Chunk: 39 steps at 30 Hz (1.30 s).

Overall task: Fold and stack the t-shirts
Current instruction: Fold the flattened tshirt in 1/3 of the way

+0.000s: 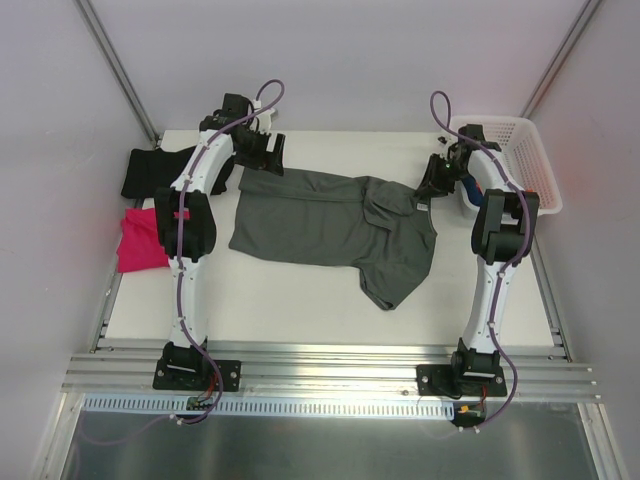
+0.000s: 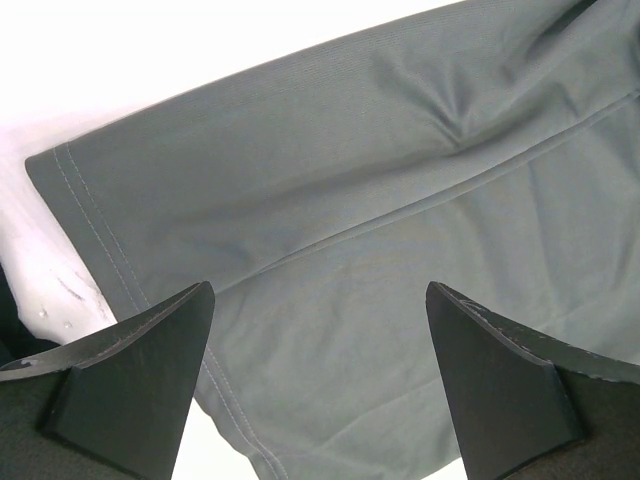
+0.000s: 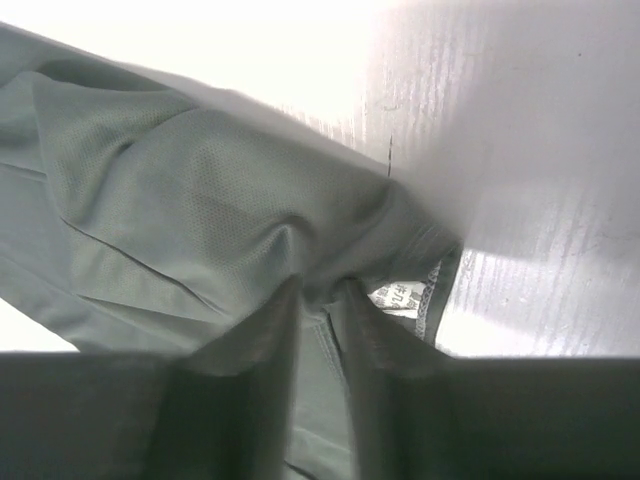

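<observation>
At the table's point(image 1: 300, 310) left edge, the black t-shirt point(image 1: 148, 170) and the magenta t-shirt point(image 1: 138, 242) lie folded. The left gripper point(image 2: 320, 300) hangs with fingers wide over the hem corner of the dark grey t-shirt point(image 1: 320, 222), gripping nothing. The right gripper point(image 3: 318, 292) pinches cloth beside the neck label point(image 3: 398, 296). With only 1 end held, a pull would likely drag and bunch the spread shirt. The white basket point(image 1: 535, 165), far right, shows 1 blue sliver at its near corner, which I cannot identify.

The table point(image 1: 300, 300) carries a dark grey t-shirt point(image 1: 320, 215), black t-shirt point(image 1: 145, 170), magenta t-shirt point(image 1: 138, 240) and basket point(image 1: 541, 176).
</observation>
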Available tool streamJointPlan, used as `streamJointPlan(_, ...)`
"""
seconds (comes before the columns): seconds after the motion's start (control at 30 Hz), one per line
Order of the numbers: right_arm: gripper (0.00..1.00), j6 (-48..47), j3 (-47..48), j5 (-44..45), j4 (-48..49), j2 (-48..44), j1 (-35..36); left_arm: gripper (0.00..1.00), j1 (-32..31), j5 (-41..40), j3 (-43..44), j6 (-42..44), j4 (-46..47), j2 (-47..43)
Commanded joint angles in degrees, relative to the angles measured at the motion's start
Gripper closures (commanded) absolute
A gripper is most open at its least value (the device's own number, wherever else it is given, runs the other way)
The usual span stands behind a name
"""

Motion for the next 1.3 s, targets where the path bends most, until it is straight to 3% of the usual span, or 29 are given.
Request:
streamJointPlan(0.0, 0.78, 0.0, 1.8, -1.4, 0.6, 0.4, 0.3, 0.12, -0.7, -0.7, 0.9, 1.3, -1.2, -2.6)
streamJointPlan(0.03, 0.95, -0.2, 2.1, -1.1, 0.6, 0.8, 0.3, 0.12, -0.7, -0.7, 0.9, 1.5, -1.2, -2.5)
streamJointPlan(0.07, 0.99, -0.2, 2.7, -0.6, 0.6, 1.1, 0.3, 0.12, -0.7, -1.0, 0.8, 1.5, -1.2, -2.5)
streamJointPlan(0.47, 1.0, 1.2, 15.8, 5.7, 1.9, 6.1, -2.4, 0.12, -0.8, -1.9, -3.1, 2.5, -1.8, -3.3)
streamJointPlan(0.83, 0.99, 3.2, 21.4, 7.9, 3.9, 9.1, -3.8, 0.12, -2.6, -3.4, -2.6, 3.0, -2.0, -2.2)
streamJointPlan(1.1, 0.99, 1.2, 24.5, 15.9, 3.2, 11.0, -2.7, 0.13, -2.9, -4.8, -3.7, 3.5, -2.4, -2.4)
streamJointPlan(1.17, 0.95, -0.2, 24.8, 17.9, 2.8, 10.6, -2.7, 0.14, -2.9, -5.3, -3.9, 2.9, -2.5, -2.5)
streamJointPlan(1.2, 0.85, -0.7, 25.0, 18.5, 2.6, 10.4, -2.7, 0.14, -2.9, -5.7, -4.1, 2.5, -2.5, -2.5)
streamJointPlan(1.23, 0.66, -1.6, 25.0, 20.7, 2.0, 9.1, -2.5, 0.14, -2.9, -6.3, -4.3, 1.8, -2.5, -2.7)
streamJointPlan(1.27, 0.58, -1.9, 24.5, 21.5, 1.7, 8.0, -2.4, 0.14, -2.9, -6.5, -4.7, 1.5, -2.6, -2.9)
